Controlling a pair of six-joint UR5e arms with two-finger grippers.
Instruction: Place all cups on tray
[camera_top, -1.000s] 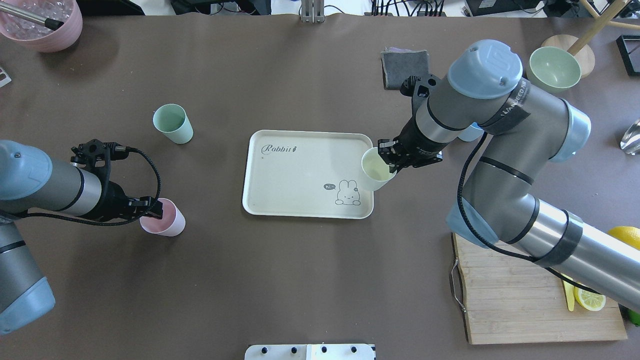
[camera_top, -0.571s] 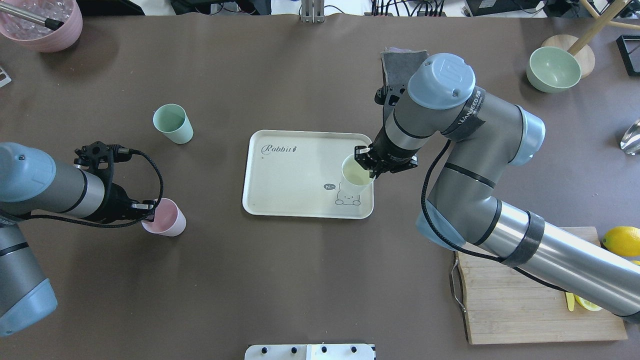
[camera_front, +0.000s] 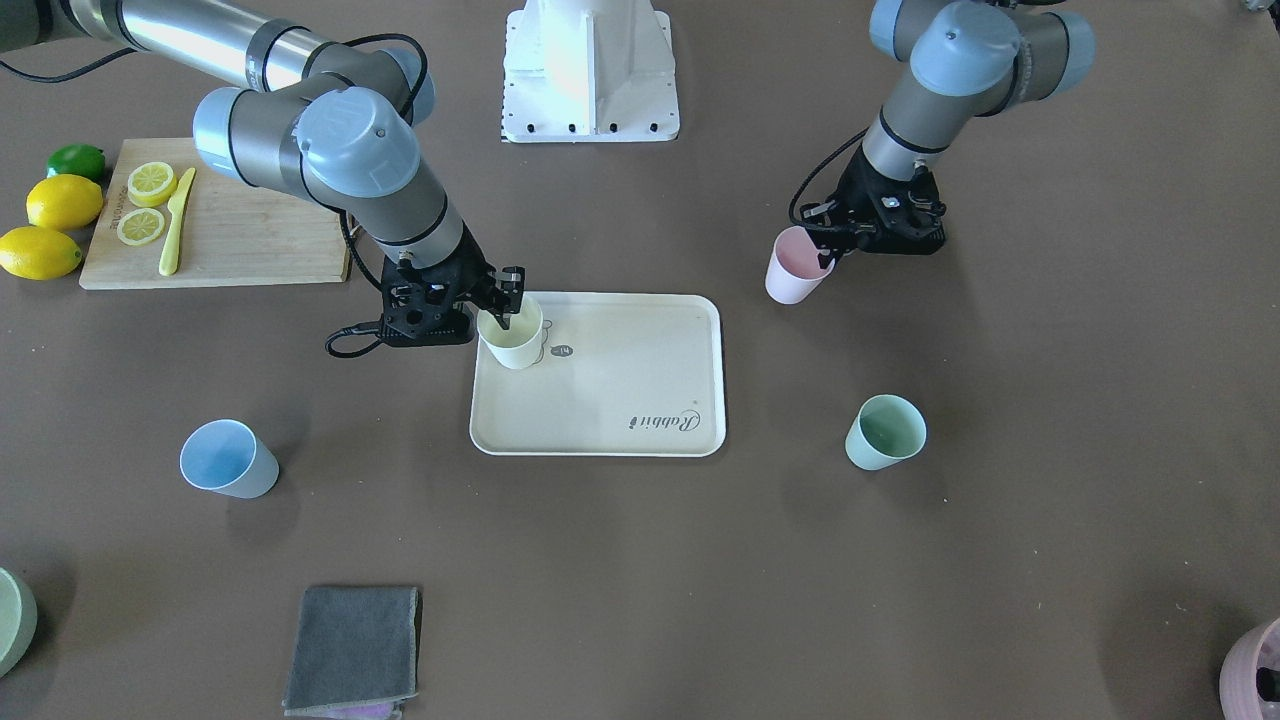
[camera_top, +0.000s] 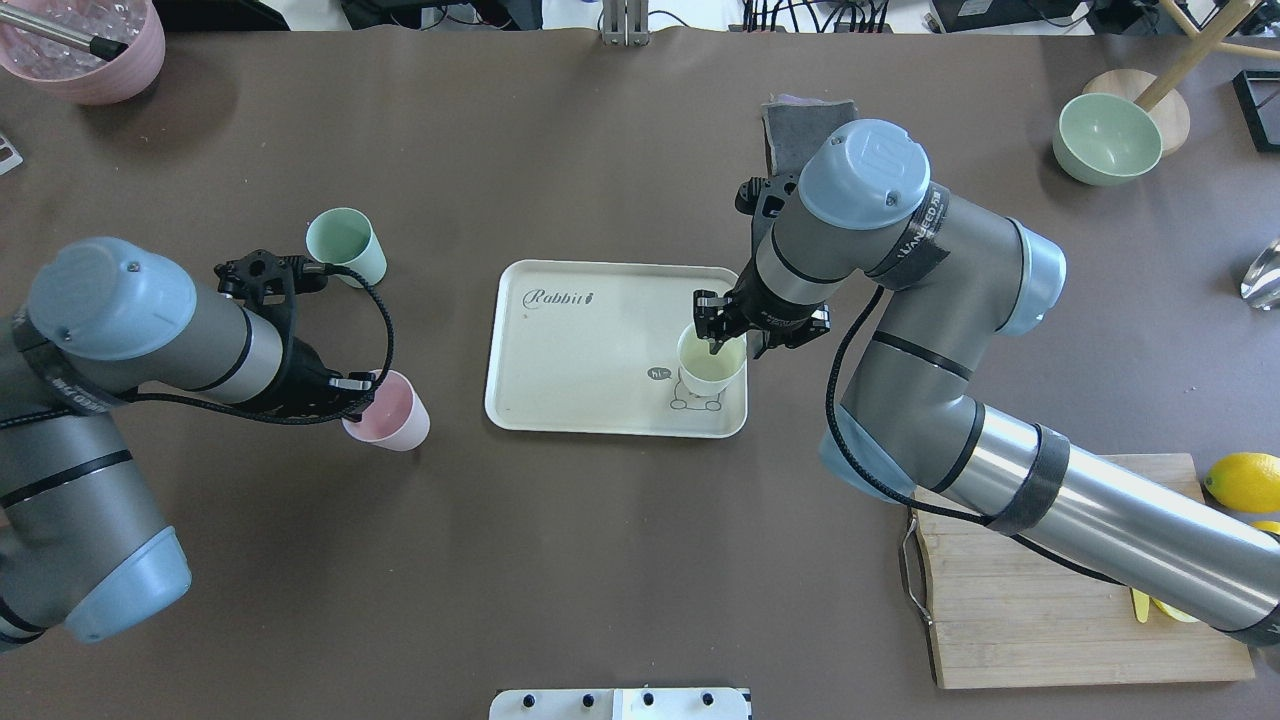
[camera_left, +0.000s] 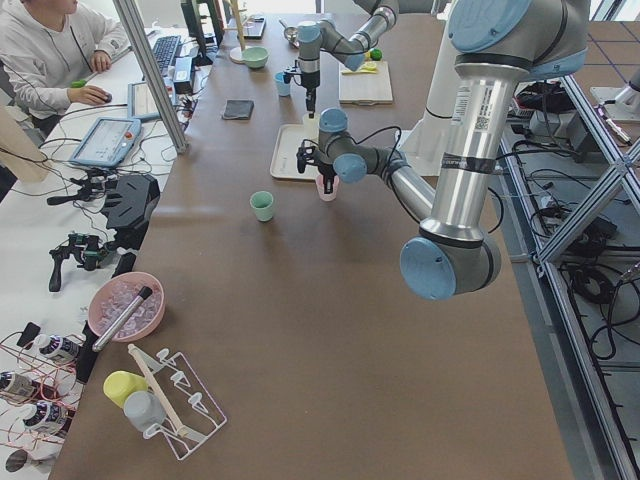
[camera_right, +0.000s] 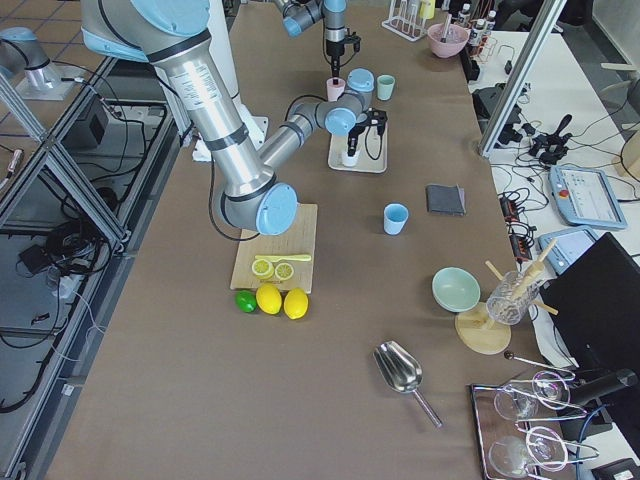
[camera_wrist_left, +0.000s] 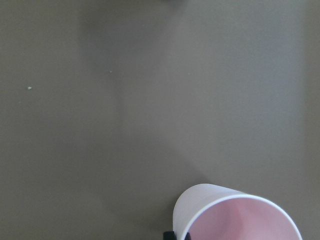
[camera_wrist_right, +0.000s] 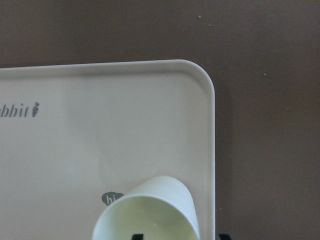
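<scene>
My right gripper (camera_top: 735, 345) is opening at the rim of the yellow cup (camera_top: 710, 362), one finger inside it. The cup stands upright on the rabbit drawing on the cream tray (camera_top: 580, 340). My left gripper (camera_top: 358, 398) is shut on the rim of the pink cup (camera_top: 392, 422), tilted, left of the tray. The mint green cup (camera_top: 345, 245) stands on the table behind my left arm. The light blue cup (camera_front: 228, 458) stands on the table, hidden under my right arm in the overhead view.
A wooden cutting board (camera_front: 230, 230) with lemon slices and a knife lies on my right, with lemons (camera_front: 60, 205) beside it. A grey cloth (camera_front: 350, 645) and a green bowl (camera_top: 1105, 138) sit at the far right. A pinkish pot (camera_top: 90, 45) stands far left.
My right arm carried the yellow cup left from the tray's right edge to over the rabbit drawing. My left arm moved the pink cup right, toward the tray.
</scene>
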